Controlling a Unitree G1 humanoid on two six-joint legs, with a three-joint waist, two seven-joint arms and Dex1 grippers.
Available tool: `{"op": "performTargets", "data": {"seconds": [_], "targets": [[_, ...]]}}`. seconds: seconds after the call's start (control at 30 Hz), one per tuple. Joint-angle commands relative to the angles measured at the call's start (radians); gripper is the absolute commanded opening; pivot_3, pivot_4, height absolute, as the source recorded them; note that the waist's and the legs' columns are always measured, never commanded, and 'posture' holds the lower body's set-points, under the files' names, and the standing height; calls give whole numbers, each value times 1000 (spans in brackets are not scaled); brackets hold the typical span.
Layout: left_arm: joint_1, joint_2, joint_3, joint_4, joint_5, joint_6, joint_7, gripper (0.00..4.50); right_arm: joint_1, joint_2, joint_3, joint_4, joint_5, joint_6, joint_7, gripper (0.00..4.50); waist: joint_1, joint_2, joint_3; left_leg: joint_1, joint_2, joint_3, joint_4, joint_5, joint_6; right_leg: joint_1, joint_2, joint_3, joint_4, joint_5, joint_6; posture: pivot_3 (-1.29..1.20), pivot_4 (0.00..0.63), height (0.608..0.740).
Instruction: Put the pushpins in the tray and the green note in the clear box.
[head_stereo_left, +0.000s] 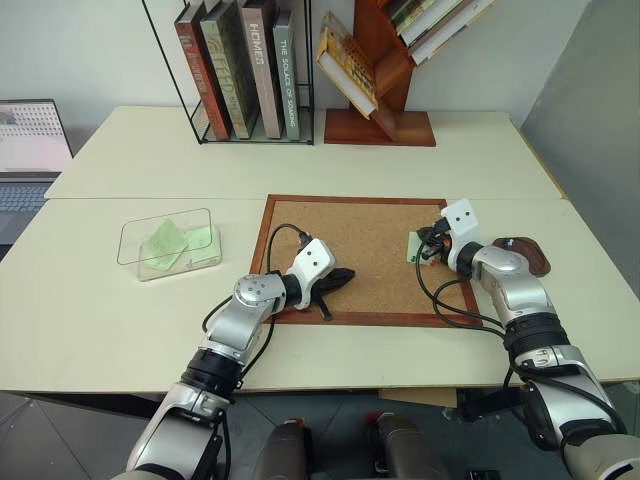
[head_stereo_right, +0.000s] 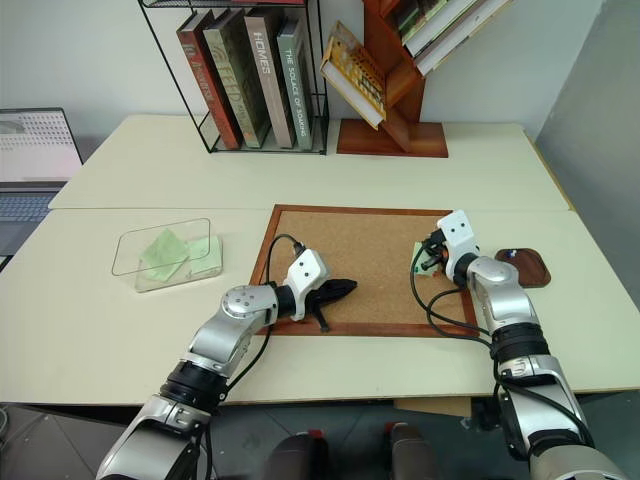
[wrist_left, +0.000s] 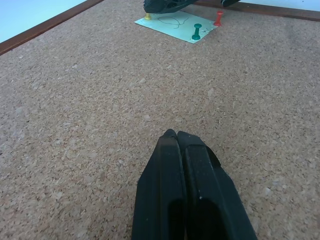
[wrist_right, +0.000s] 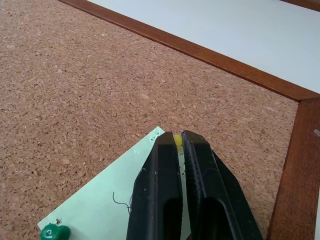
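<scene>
The right end effector sits at the corkboard's right edge, its 2 fingers pinched on a yellow pushpin at one corner of the green note, which lies flat on the cork near the board's right frame. The right wrist view shows that yellow head squeezed between the tips and a green pushpin at another corner of the slip. The left wrist view adds a red pushpin standing at a further corner and faint scribbles on the paper. The left end effector rests over the board's near left part, fingers pressed together on nothing, well apart from the note. The tray, dark and oval, sits on the counter just beyond the board's right edge, partly behind the right arm. The clear box stands near the counter's left side, well apart from the board, with green slips inside. Along the far edge stand a wire rack of books and a slanted wooden bookstand; a laptop sits at far left.
</scene>
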Motion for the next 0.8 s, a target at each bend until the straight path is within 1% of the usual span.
{"op": "performTargets", "data": {"seconds": [0.03,0.3,0.5,0.8], "targets": [[22,5,-17,-3,18,8,-8,0,-22,-7,-22,-73,17,-17,17,6,0,0,0,0,0,0,0,0,0,0,0,0,0,0,0,0,150,740],[23,3,-19,7,26,9,-8,0,39,-11,-34,-222,50,43,26,6,-1,0,0,0,0,0,0,0,0,0,0,0,0,0,0,0,150,740],[22,4,-18,14,30,7,-10,0,79,-42,-65,-339,76,108,18,6,0,0,0,0,0,0,0,0,0,0,0,0,0,0,0,0,150,740],[20,15,-13,18,31,4,-15,0,182,-138,-207,-541,124,222,-31,6,0,0,0,0,0,0,0,0,0,0,-1,0,0,0,0,0,150,740]]}}
